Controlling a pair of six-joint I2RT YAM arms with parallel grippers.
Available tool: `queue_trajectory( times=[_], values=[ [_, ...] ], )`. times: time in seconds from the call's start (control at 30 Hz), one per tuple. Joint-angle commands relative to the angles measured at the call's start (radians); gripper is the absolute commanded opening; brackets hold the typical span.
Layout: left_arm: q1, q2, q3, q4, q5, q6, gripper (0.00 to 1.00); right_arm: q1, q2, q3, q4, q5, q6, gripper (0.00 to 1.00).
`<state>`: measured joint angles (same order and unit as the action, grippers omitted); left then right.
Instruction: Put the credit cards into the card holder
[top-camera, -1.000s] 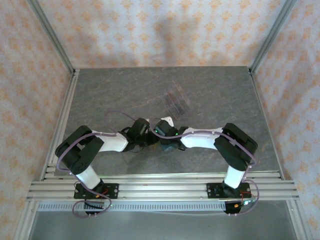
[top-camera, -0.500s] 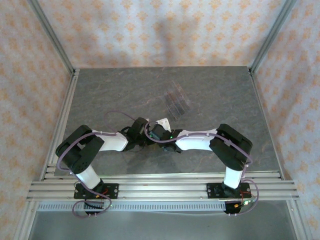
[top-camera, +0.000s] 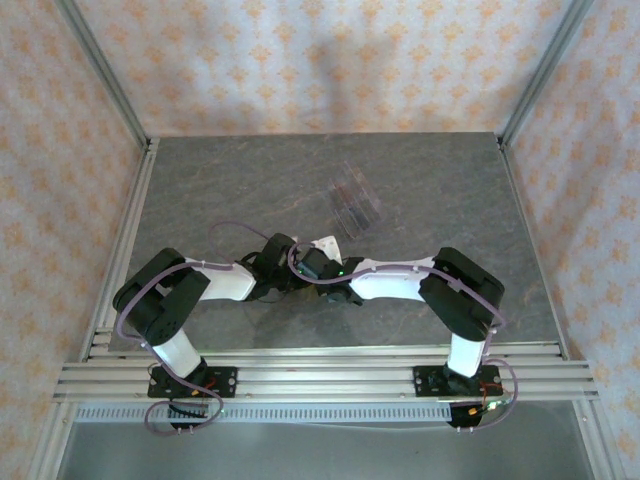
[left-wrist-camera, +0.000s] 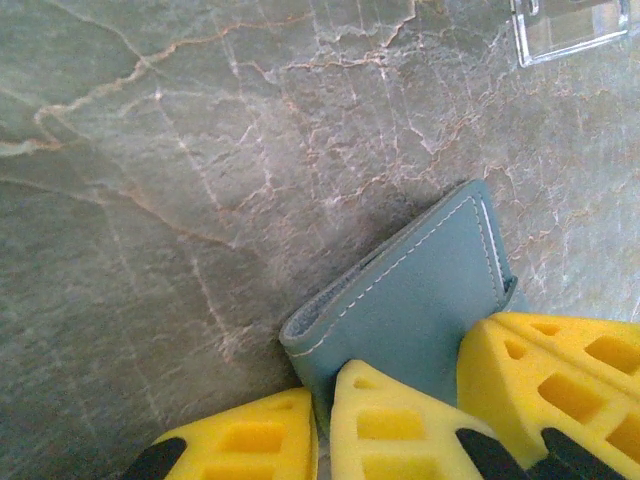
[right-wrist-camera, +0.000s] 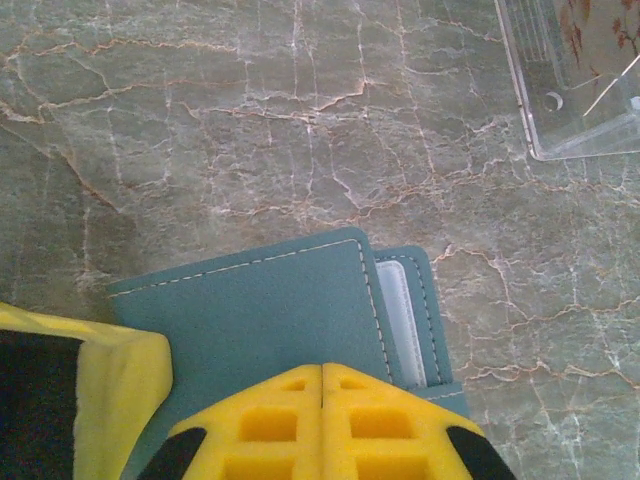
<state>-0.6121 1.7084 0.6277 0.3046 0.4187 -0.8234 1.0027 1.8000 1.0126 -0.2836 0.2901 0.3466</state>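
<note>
A small teal wallet (left-wrist-camera: 420, 300) lies on the marble table. My left gripper (left-wrist-camera: 322, 400) is shut on its near edge, and the leather runs between the two yellow fingers. My right gripper (right-wrist-camera: 322, 368) is shut with its fingers pressed together, its tips over the wallet's cover (right-wrist-camera: 250, 320). A white strip (right-wrist-camera: 400, 320) shows in the wallet's pocket; I cannot tell whether it is a card. The credit cards are hidden. The clear plastic card holder (top-camera: 355, 200) stands farther back, apart from both grippers (top-camera: 305, 268). Its corner shows in the left wrist view (left-wrist-camera: 565, 30) and the right wrist view (right-wrist-camera: 580, 80).
Aluminium rails (top-camera: 140, 230) run along the table's left and near edges, and patterned walls (top-camera: 330, 60) enclose the back and sides. Grey marble table (top-camera: 450, 190) lies bare around the card holder.
My right arm still has its gripper beside the left one over the wallet, and its jaws have gone from open to shut. The left arm has barely moved.
</note>
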Motion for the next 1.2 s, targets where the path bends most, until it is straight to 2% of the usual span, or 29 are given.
queue_trajectory(
  times=[0.0,0.27,0.5,0.77,0.93,0.97,1.03,1.17],
  values=[
    [-0.029,0.328,-0.043,-0.048,-0.143,0.001,0.10,-0.010,-0.008,-0.025,-0.204,0.079,-0.001,0.00],
    [-0.029,0.347,-0.040,-0.041,-0.144,0.003,0.10,-0.018,-0.136,-0.054,-0.189,0.120,0.020,0.00],
    [-0.029,0.326,-0.042,-0.038,-0.121,0.023,0.09,-0.104,-0.265,-0.163,-0.108,0.046,0.095,0.00],
    [-0.031,0.172,0.077,-0.236,-0.123,0.105,0.10,-0.150,-0.444,-0.355,0.014,-0.057,0.232,0.00],
    [-0.035,0.155,0.160,-0.309,-0.111,0.131,0.12,-0.150,-0.556,-0.490,0.083,-0.064,0.344,0.00],
    [-0.035,0.153,0.168,-0.314,-0.108,0.132,0.11,-0.150,-0.576,-0.511,0.086,-0.048,0.360,0.03],
    [-0.040,0.144,0.172,-0.314,-0.102,0.132,0.12,-0.150,-0.607,-0.525,0.072,-0.017,0.359,0.23],
    [-0.052,0.122,0.165,-0.313,-0.099,0.130,0.13,-0.146,-0.663,-0.470,-0.031,0.059,0.317,0.39]
  ],
)
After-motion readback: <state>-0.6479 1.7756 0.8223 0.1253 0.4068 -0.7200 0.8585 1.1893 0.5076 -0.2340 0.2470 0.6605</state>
